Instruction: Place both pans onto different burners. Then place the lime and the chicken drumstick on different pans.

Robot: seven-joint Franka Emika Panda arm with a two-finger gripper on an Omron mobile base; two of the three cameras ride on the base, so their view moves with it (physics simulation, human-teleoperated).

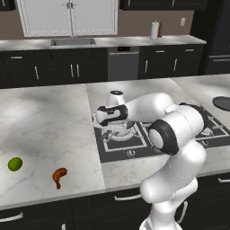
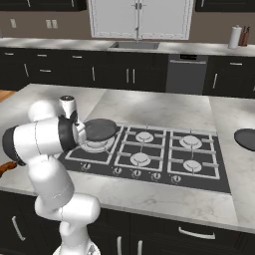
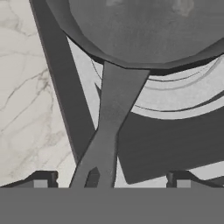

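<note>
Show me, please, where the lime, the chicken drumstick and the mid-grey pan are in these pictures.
lime (image 1: 15,164): left base view, middle of the green fruit.
chicken drumstick (image 1: 59,174): left base view, its thick end.
mid-grey pan (image 2: 101,129): right base view, middle of its round dish.

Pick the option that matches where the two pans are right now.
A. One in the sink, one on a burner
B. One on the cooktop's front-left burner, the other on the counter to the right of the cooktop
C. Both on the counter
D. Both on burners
B: the grey pan sits over the front-left burner, while the darker pan lies on the counter right of the cooktop.
</note>
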